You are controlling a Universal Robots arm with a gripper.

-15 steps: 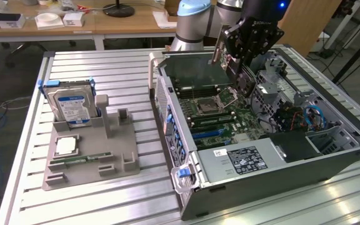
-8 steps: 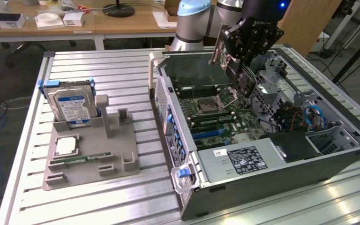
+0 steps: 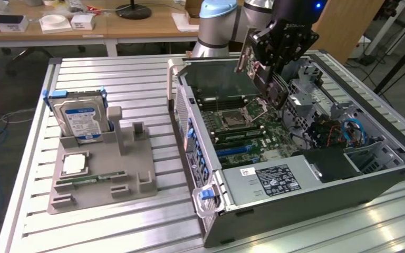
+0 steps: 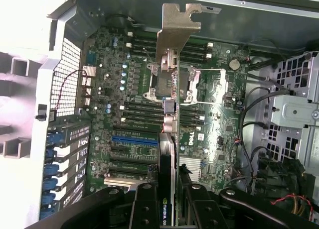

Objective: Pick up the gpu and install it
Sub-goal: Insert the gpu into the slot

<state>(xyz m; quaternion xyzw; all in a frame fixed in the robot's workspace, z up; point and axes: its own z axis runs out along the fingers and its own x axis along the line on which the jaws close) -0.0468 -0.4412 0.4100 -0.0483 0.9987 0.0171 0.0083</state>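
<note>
I see my gripper (image 3: pixel 273 71) hanging over the open case (image 3: pixel 371 174), which lies on its side on the table (image 3: pixel 118 74), toward the table's edge at the exterior view's right. Its fingers (image 4: pixel 145 204) pinch the gpu (image 3: pixel 262 92) between them. The card is off the table, held edge-on above the motherboard (image 4: pixel 124 119). Its silver bracket (image 4: pixel 174 40) is at the end away from the fingers. The card is not yet seated in a slot. Toward the table's edge at the exterior view's left, a grey holder (image 3: pixel 118 174) carries an upright hard drive (image 3: pixel 82 120).
</note>
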